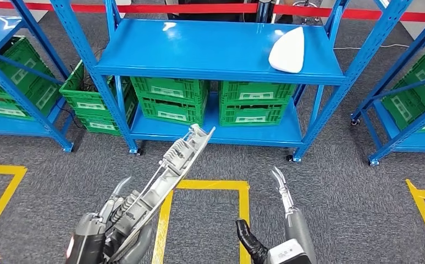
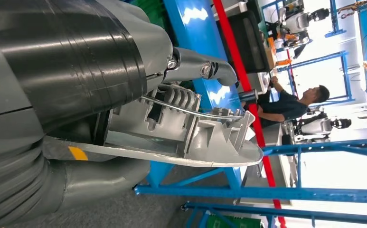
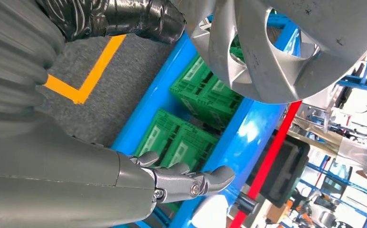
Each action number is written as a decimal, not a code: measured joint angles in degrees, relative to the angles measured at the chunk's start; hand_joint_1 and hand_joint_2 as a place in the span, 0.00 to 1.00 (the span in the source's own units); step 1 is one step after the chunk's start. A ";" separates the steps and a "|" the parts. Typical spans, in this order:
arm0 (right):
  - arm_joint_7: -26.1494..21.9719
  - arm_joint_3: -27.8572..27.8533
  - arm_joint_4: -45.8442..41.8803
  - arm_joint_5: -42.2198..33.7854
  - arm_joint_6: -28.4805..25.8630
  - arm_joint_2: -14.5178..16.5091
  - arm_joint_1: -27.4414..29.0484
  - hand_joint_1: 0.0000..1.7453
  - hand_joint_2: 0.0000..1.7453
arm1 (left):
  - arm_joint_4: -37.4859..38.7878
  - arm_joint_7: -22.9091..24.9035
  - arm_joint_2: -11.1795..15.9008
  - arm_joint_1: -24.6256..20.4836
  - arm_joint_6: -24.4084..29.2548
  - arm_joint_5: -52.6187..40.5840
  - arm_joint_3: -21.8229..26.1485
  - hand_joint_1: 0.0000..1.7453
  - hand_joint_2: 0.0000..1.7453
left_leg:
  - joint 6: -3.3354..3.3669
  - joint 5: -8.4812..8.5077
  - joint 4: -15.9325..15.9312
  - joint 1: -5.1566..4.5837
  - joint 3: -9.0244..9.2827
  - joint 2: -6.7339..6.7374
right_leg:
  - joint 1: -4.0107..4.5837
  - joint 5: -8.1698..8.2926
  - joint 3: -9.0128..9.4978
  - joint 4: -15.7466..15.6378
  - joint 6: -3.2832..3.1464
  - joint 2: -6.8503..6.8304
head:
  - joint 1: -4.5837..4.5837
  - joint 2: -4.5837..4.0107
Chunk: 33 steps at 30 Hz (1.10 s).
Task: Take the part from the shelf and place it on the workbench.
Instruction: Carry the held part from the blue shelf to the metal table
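- The robot's left hand [image 1: 108, 220] grips the long grey moulded plastic part [image 1: 169, 176] at its lower end; the part slants up and away from the hand toward the blue metal shelf unit [image 1: 210, 52], clear of it and above the grey carpet floor [image 1: 331, 187]; in the left wrist view the fingers [image 2: 200, 66] curl over the part's [image 2: 181, 133] ribbed side and the thumb lies under its flat face.
- The right hand [image 1: 280, 190] holds nothing; its fingers [image 3: 191, 183] are stretched out and slightly apart, pointing toward the shelf unit.
- A white smooth curved shell piece [image 1: 288, 50] lies near the right edge of the top shelf, close to its front right corner.
- On the lower shelf stand two stacks of green slatted plastic crates [image 1: 210, 102], side by side, each crate with a white label on its front; what they hold cannot be told.
- More green crates [image 1: 86, 102] sit beside the unit's left posts, and others on the neighbouring racks at both sides; their contents are hidden too.
- Yellow tape lines [image 1: 210, 187] mark a box on the floor before the unit.
- A red barrier rail [image 1: 199, 7] runs behind the unit.
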 joint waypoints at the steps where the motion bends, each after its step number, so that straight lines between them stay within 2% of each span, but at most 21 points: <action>1: -0.01 0.00 0.00 0.00 0.01 0.01 -0.07 0.00 1.00 | 0.00 -0.02 -0.01 -0.02 -0.05 0.06 0.01 1.00 1.00 | -0.34 0.32 0.49 -0.04 -0.60 -0.01 | 0.06 -0.46 2.27 -3.36 -0.17 0.09 | 0.10 0.00; 3: -0.01 0.00 0.00 0.00 0.03 0.01 -0.17 0.00 1.00 | -0.01 -0.07 -0.02 -0.08 -0.16 0.16 0.01 1.00 1.00 | -1.00 1.11 0.92 -0.12 -1.19 -0.02 | 0.37 -1.44 3.72 -6.12 -0.85 0.26 | 0.08 0.00; 5: -0.02 0.00 0.03 -0.01 0.07 0.01 -0.21 0.00 1.00 | -0.02 -0.12 -0.03 -0.12 -0.25 0.26 0.01 1.00 1.00 | -1.63 1.07 1.21 0.02 -1.57 -0.09 | 0.36 -0.78 2.77 -6.15 -1.91 0.09 | -0.22 0.00; 7: -0.02 0.00 0.06 -0.02 0.10 0.03 -0.25 0.00 1.00 | -0.02 -0.15 -0.04 -0.10 -0.32 0.32 0.02 1.00 1.00 | -2.07 -2.74 4.17 0.12 -2.79 -0.18 | 0.33 0.29 1.83 -6.25 -2.97 -0.20 | -0.80 0.00; 9: -0.01 0.01 0.07 -0.06 0.15 0.04 -0.25 0.00 1.00 | -0.01 -0.17 -0.04 -0.09 -0.34 0.33 0.02 0.99 1.00 | -2.28 -8.57 10.96 0.14 -4.42 -0.25 | 0.55 1.53 0.57 -6.16 -3.53 -0.31 | -1.56 0.00; 10: 0.00 0.02 0.08 -0.08 0.17 0.04 -0.24 0.00 1.00 | -0.01 -0.17 -0.04 -0.07 -0.31 0.33 0.02 0.99 1.00 | -2.30 -10.20 14.40 0.13 -4.83 -0.27 | 0.70 2.20 -0.19 -6.05 -3.65 -0.33 | -1.81 0.00; 11: 0.01 0.04 0.09 -0.10 0.19 0.04 -0.23 0.00 1.00 | 0.00 -0.17 -0.04 -0.07 -0.28 0.34 0.03 0.99 1.00 | -2.22 -10.46 16.67 0.10 -4.65 -0.29 | 0.85 2.86 -1.09 -5.91 -3.71 -0.33 | -2.02 0.00; 12: 0.01 0.05 0.10 -0.12 0.20 0.04 -0.22 0.00 1.00 | 0.01 -0.17 -0.04 -0.07 -0.25 0.34 0.03 1.00 1.00 | -2.01 -9.44 17.06 0.06 -3.59 -0.30 | 1.01 3.48 -2.04 -5.77 -3.73 -0.33 | -2.20 0.00; 14: 0.01 0.09 0.11 -0.13 0.21 0.04 -0.21 0.00 1.00 | 0.00 -0.17 -0.04 -0.08 -0.19 0.35 0.05 1.00 1.00 | -1.13 -6.49 11.83 -0.21 1.44 -0.34 | 1.31 4.63 -3.59 -5.61 -3.72 -0.31 | -2.46 0.00; 16: 0.01 0.10 0.11 -0.13 0.21 0.07 -0.20 0.00 1.00 | -0.02 -0.18 -0.04 -0.12 -0.15 0.38 0.07 1.00 1.00 | -0.18 -6.46 2.97 -0.66 7.96 -0.28 | 1.61 5.66 -4.47 -5.55 -3.45 -0.28 | -2.50 0.00; 17: 0.01 0.11 0.11 -0.13 0.21 0.08 -0.21 0.00 1.00 | -0.03 -0.19 -0.04 -0.12 -0.14 0.39 0.07 1.00 1.00 | 0.10 -7.12 -0.16 -0.89 9.82 -0.26 | 1.60 6.21 -4.69 -5.59 -3.23 -0.30 | -2.46 0.00; 18: 0.01 0.11 0.11 -0.13 0.21 0.08 -0.22 0.00 1.00 | -0.04 -0.20 -0.04 -0.12 -0.12 0.39 0.07 1.00 1.00 | 0.24 -7.56 -1.91 -1.05 10.63 -0.25 | 1.55 6.76 -4.83 -5.75 -2.92 -0.35 | -2.44 0.00; 20: 0.02 0.11 0.11 -0.13 0.21 0.07 -0.22 0.00 1.00 | -0.03 -0.21 -0.04 -0.10 -0.09 0.39 0.09 1.00 1.00 | 0.51 -6.73 -2.89 -1.00 9.92 -0.21 | 1.43 7.43 -5.16 -5.96 -2.27 -0.33 | -2.58 0.00; 22: 0.03 0.11 0.11 -0.13 0.20 0.05 -0.16 0.00 1.00 | -0.02 -0.22 -0.08 -0.11 -0.08 0.39 0.16 1.00 1.00 | 1.01 -5.28 -3.39 -0.63 8.89 -0.03 | 1.38 4.36 -6.35 -3.74 -1.60 -0.16 | -2.34 0.00; 24: 0.05 0.12 0.11 -0.14 0.10 0.04 -0.10 0.00 1.00 | -0.01 -0.22 -0.16 -0.08 -0.12 0.43 0.21 1.00 1.00 | 1.36 -4.08 -3.31 -0.48 7.44 0.13 | 1.03 -1.54 -7.82 2.52 -0.99 -0.08 | -1.65 0.00; 25: 0.07 0.12 0.11 -0.15 -0.02 0.04 -0.04 0.00 1.00 | 0.00 -0.22 -0.21 -0.08 -0.16 0.50 0.22 1.00 1.00 | 1.38 -3.53 -3.09 -0.48 6.70 0.20 | 0.85 -3.47 -8.18 6.14 -0.70 -0.08 | -1.38 0.00; 26: 0.07 0.11 0.11 -0.15 -0.14 0.02 0.04 0.00 1.00 | 0.01 -0.21 -0.25 -0.09 -0.25 0.60 0.22 1.00 1.00 | 1.32 -2.97 -2.76 -0.48 5.88 0.24 | 0.70 -4.00 -8.11 8.85 -0.44 -0.09 | -1.18 0.00; 28: 0.07 0.11 0.11 -0.18 -0.31 -0.01 0.16 0.00 1.00 | 0.01 -0.21 -0.32 -0.14 -0.38 0.80 0.22 1.00 1.00 | 1.12 -2.01 -1.73 -0.45 4.00 0.29 | 0.45 -1.56 -5.92 9.10 -0.13 -0.10 | -0.80 0.00; 30: 0.07 0.11 0.09 -0.26 -0.32 -0.03 0.21 0.00 1.00 | 0.01 -0.14 -0.42 -0.16 -0.42 0.90 0.22 1.00 1.00 | 0.75 -1.38 -0.42 -0.49 2.03 0.30 | 0.34 0.48 -0.78 2.51 -0.25 -0.10 | -0.40 0.00; 32: 0.04 0.11 0.04 -0.31 -0.30 -0.03 0.32 0.00 1.00 | 0.01 -0.07 -0.50 -0.15 -0.37 0.90 0.22 1.00 1.00 | 0.15 -0.77 0.60 -0.59 0.69 0.34 | 0.51 -0.65 3.58 -4.20 -0.85 -0.10 | -0.24 0.00; 33: 0.02 0.11 0.02 -0.31 -0.29 -0.03 0.38 0.00 1.00 | 0.01 -0.06 -0.52 -0.17 -0.33 0.90 0.22 1.00 1.00 | -0.19 -0.38 0.81 -0.61 0.29 0.38 | 0.67 -1.46 4.35 -5.78 -1.18 -0.09 | -0.21 0.00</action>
